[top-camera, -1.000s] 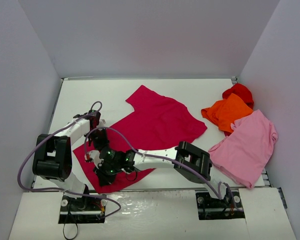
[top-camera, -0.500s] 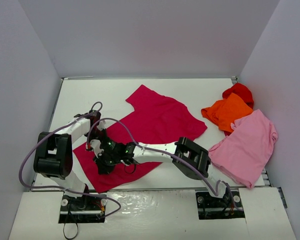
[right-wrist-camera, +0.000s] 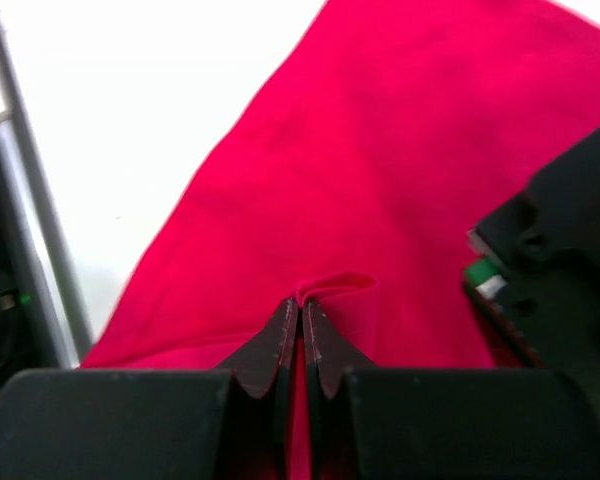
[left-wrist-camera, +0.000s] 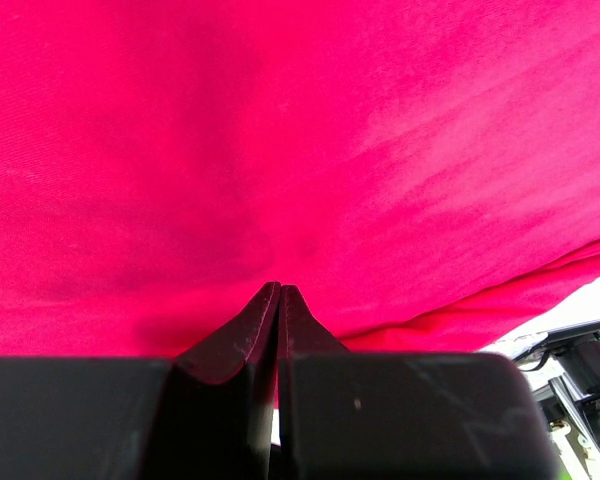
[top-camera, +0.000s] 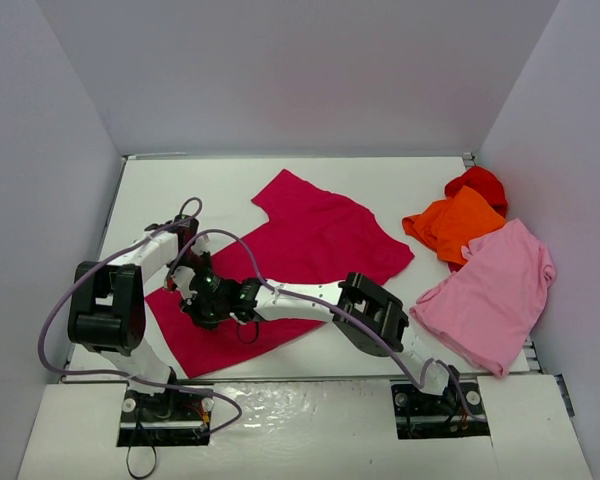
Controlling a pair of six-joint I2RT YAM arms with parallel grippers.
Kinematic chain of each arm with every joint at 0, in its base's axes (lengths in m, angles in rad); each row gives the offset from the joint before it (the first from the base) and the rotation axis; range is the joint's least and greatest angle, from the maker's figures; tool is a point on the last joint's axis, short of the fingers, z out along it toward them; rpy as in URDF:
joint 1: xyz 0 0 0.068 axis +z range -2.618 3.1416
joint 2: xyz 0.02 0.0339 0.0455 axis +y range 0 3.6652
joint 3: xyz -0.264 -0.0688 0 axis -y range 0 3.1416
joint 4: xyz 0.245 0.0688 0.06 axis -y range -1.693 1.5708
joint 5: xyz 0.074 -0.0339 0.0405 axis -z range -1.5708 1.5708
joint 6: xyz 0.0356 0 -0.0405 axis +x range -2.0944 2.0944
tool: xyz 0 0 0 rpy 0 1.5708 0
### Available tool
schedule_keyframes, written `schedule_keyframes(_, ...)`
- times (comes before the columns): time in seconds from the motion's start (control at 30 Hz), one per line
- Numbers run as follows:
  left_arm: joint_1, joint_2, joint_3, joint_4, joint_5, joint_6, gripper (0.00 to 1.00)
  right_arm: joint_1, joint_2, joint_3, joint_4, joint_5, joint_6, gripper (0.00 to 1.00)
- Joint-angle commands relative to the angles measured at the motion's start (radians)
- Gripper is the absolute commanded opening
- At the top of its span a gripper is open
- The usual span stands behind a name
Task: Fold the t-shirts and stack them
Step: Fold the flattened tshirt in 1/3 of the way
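Note:
The large crimson t-shirt (top-camera: 320, 240) lies spread over the middle-left of the table and fills the left wrist view (left-wrist-camera: 300, 150) and the right wrist view (right-wrist-camera: 380, 180). My left gripper (top-camera: 188, 278) is at the shirt's left edge; in its own view (left-wrist-camera: 281, 290) the jaws are closed with crimson cloth at their tips. My right gripper (top-camera: 195, 305) sits just nearer, shut on a pinched fold of the same shirt (right-wrist-camera: 302, 303). The light pink t-shirt (top-camera: 495, 290), the orange t-shirt (top-camera: 455, 225) and the bright red t-shirt (top-camera: 478, 183) lie crumpled at the right.
The white table (top-camera: 210, 190) is boxed in by pale walls at the left, back and right. The two grippers are very close together; the left gripper's black body (right-wrist-camera: 550, 260) shows in the right wrist view. Cables loop above the left forearm (top-camera: 145, 250).
The right gripper has moved away from the near edge toward the back, the left one hardly at all. The near-left part of the crimson shirt has been drawn along with the right one.

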Motion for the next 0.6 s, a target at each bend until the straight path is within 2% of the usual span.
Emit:
schedule_keyframes(0.0,-0.024,-0.053,0.016,-0.011,0.025,0.003,0.00,-0.030,-0.001,0.127,0.099,0.173,-0.061,0.00)
schedule_keyframes(0.17,-0.014,-0.174,0.023,-0.015,-0.035,-0.027,0.00,-0.072,0.002,0.128,0.120,0.171,-0.032,0.00)
schedule_keyframes(0.37,0.009,-0.329,0.028,-0.015,-0.106,-0.074,0.00,-0.116,0.017,0.139,0.148,-0.022,0.088,0.02)
schedule_keyframes(0.47,0.012,-0.417,0.031,-0.022,-0.169,-0.090,0.00,-0.121,0.044,0.138,0.159,-0.148,0.153,0.17)
schedule_keyframes(0.57,0.019,-0.466,0.036,-0.025,-0.186,-0.101,0.00,-0.120,0.074,0.138,0.168,-0.167,0.189,0.39)
